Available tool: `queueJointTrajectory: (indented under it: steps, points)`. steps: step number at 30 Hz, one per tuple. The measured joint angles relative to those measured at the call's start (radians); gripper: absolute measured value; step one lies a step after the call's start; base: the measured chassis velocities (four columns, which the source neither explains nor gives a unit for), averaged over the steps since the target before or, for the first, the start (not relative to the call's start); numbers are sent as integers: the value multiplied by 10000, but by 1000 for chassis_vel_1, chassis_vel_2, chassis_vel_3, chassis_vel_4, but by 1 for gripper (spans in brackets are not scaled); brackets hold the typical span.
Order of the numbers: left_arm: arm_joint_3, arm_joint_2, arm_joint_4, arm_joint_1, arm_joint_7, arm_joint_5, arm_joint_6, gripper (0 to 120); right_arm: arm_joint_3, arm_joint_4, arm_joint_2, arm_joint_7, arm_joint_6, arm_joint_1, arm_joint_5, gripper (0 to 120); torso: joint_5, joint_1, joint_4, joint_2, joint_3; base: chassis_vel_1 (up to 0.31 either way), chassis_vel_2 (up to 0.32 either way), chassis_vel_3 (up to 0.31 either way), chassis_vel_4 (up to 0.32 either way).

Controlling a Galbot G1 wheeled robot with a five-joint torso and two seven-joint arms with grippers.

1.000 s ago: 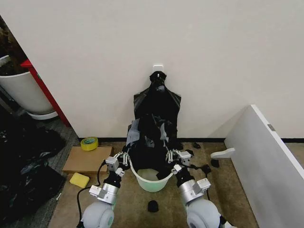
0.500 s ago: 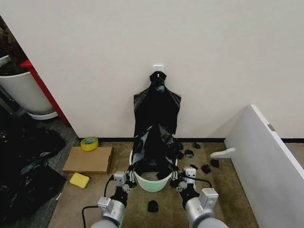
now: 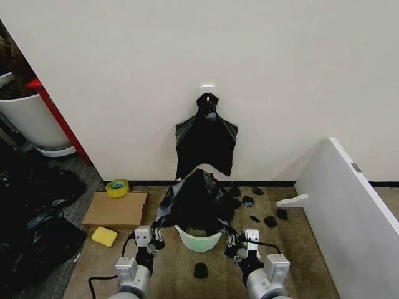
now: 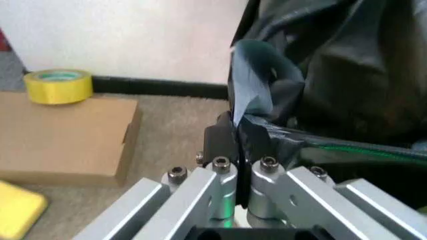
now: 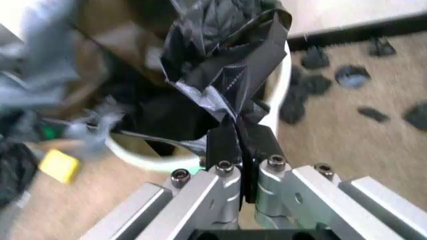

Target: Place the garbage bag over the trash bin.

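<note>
Head view: bag (image 3: 196,198) drapes over bin (image 3: 199,240), front rim bare. L gripper (image 3: 154,234) & R gripper (image 3: 235,237) each pinch bag edge. No legible text.

On my head camera both forearms end in rounded silver-grey housings, each topped by a pale boxy wrist block. The left gripper (image 3: 151,237) and right gripper (image 3: 240,239) are bare aluminium linkages with black pads at the tips. A black cable loops off the left arm toward the floor, and another runs along the right wrist. Up close, each gripper's angled metal bars carry round silver screw heads.
</note>
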Motion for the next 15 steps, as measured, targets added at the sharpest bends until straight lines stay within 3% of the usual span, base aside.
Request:
queueJointTrajectory:
  steps: [15]
  points:
    - [210,-257,276,-108,-599,267,726,0,-280,-1167,292,46,-289,230,-629,0,0,1,0,0,0,0,0,0,0]
